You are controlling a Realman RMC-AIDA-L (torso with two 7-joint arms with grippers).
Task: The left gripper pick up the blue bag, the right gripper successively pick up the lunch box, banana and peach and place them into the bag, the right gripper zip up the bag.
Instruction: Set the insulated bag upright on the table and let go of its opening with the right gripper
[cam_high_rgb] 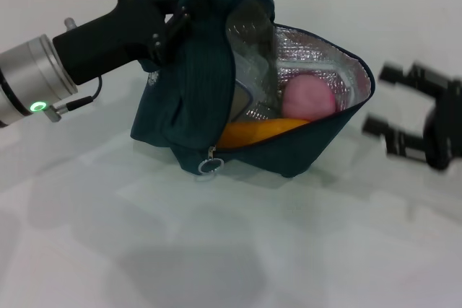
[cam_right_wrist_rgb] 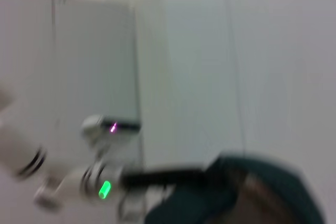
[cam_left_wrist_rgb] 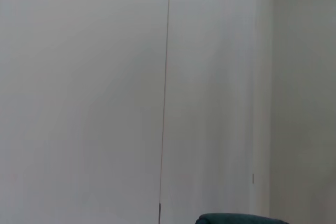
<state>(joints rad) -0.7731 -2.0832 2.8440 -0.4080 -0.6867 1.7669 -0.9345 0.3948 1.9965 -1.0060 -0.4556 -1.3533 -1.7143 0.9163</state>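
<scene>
The blue bag (cam_high_rgb: pixel 188 106) sits on the white table, its mouth open toward the right and its silver lining showing. My left gripper (cam_high_rgb: pixel 173 23) is shut on the bag's upper edge and holds it up. Inside lie the pink peach (cam_high_rgb: pixel 309 99) and the yellow banana (cam_high_rgb: pixel 260 131) along the lower lip. Part of the clear lunch box (cam_high_rgb: pixel 244 97) shows deeper in. The zipper's ring pull (cam_high_rgb: pixel 209 167) hangs at the front corner. My right gripper (cam_high_rgb: pixel 386 102) hovers open and empty just right of the bag's mouth. The right wrist view shows the bag (cam_right_wrist_rgb: pixel 257 192) and the left arm's green light (cam_right_wrist_rgb: pixel 105 188).
The white table (cam_high_rgb: pixel 231 250) spreads in front of the bag. A sliver of the bag (cam_left_wrist_rgb: pixel 236 219) shows in the left wrist view below a pale wall (cam_left_wrist_rgb: pixel 168 77).
</scene>
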